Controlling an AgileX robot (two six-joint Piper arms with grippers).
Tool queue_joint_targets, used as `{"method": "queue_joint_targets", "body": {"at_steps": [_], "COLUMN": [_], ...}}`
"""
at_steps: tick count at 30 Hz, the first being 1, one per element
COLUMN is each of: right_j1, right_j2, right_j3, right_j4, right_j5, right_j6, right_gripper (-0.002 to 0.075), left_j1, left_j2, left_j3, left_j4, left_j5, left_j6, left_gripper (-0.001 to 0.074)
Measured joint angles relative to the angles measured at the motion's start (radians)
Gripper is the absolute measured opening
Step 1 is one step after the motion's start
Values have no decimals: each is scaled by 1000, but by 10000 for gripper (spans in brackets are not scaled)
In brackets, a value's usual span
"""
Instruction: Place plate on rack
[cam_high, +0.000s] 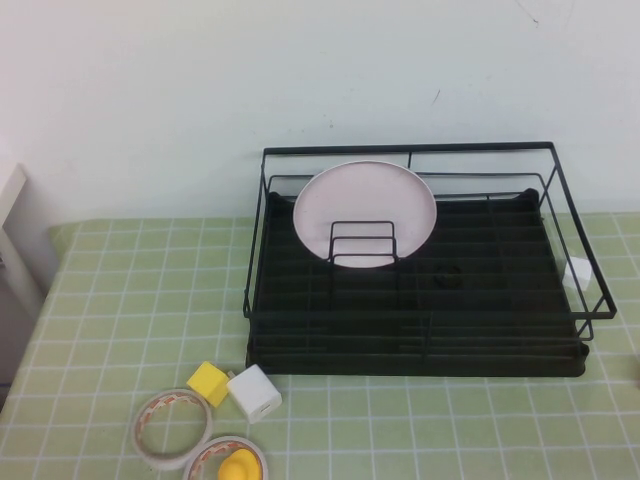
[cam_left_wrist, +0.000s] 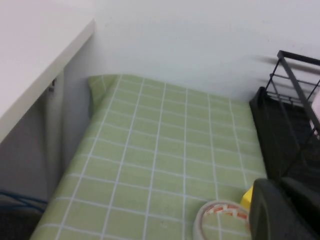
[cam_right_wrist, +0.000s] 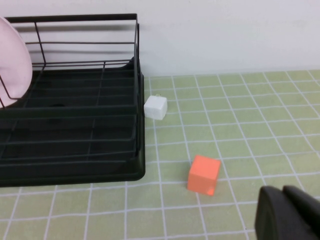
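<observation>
From the high view, the plate (cam_high: 365, 212) stands on edge inside the rack (cam_high: 420, 345), leaning against an upright wire loop that holds it, so the task looks done; neither arm shows there. In the left wrist view, the left gripper (cam_left_wrist: 285, 210) hangs over the cloth beside a tape roll (cam_left_wrist: 220, 217), apparently parked; its fingers' state I cannot tell. In the right wrist view, the right gripper (cam_right_wrist: 290, 215) hangs near an orange cube (cam_right_wrist: 204, 174), clear of the rack, its fingers' state unclear too.

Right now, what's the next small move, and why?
Probably none beyond holding both arms parked: the plate already stands upright in the rack, leaning on its wire loops. The left hand and right hand are raised, away from it, holding nothing.
</observation>
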Motion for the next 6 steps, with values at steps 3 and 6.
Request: {"method": "queue_joint_targets", "body": {"at_steps": [3,6], "right_j1": [0,0], "right_j2": [0,0], "right_j3": [0,0], "right_j4": [0,0], "right_j5": [0,0], "right_j6": [0,0], "right_gripper": [-2,-2], "left_j1": [0,0], "left_j2": [-20,-21], "left_j3": [0,-2], "left_j4": [2,2], "left_j5": [55,77], "left_j6": [26,36], "left_gripper": [-2,-2]}}
